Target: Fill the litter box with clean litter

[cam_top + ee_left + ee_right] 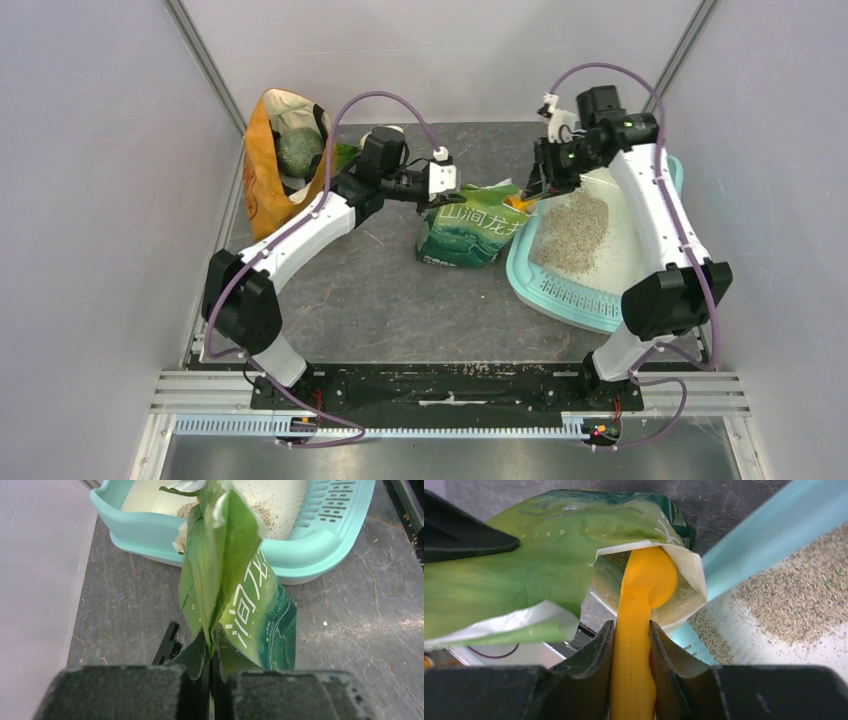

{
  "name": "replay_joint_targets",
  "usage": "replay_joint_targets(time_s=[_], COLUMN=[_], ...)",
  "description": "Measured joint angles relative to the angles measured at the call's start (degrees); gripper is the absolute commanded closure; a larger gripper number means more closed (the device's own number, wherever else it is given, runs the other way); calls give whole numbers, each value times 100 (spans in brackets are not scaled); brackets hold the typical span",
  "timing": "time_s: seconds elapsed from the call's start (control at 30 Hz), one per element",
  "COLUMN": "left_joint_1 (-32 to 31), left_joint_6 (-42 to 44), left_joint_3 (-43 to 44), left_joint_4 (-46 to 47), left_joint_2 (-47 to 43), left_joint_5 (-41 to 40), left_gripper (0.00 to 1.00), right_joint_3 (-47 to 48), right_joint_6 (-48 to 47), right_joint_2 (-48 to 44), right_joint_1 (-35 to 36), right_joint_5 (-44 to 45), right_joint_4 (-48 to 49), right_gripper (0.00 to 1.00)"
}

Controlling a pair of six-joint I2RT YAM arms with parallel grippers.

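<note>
The pale-turquoise litter box [560, 290] lies at the right of the table, its slotted grille at the near end. A patch of grey-beige litter [575, 230] covers part of its whitish floor; it also shows in the right wrist view [804, 600]. The green printed litter bag [470, 228] lies next to the box's left rim. My left gripper [440, 190] is shut on the bag's top edge [215, 580]. My right gripper [535, 185] is shut on the handle of an orange scoop [639, 630], whose bowl reaches into the bag's open mouth [659, 575].
An orange-tan cloth bag [265, 170] with a green ball inside stands at the back left. Grey walls enclose the table on three sides. The litter box rim [150, 527] lies just beyond the green bag in the left wrist view.
</note>
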Motion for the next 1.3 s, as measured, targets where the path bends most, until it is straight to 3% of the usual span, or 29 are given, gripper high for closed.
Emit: replay_joint_targets(time_s=[0.3, 0.63, 1.3], left_joint_1=[46, 98, 151], left_joint_6=[507, 660, 472], left_joint_3=[-529, -754, -1486], left_joint_4=[-87, -85, 861], left_joint_2=[-586, -678, -761], left_joint_5=[-203, -350, -457], left_gripper=[98, 98, 98], right_joint_3=[-190, -892, -2708], right_joint_6=[348, 743, 1646], right_joint_2=[562, 940, 1003], right_joint_1=[1139, 1670, 1355], right_joint_5=[1064, 1176, -1158], right_joint_4=[647, 1543, 4498], right_gripper=[100, 100, 100])
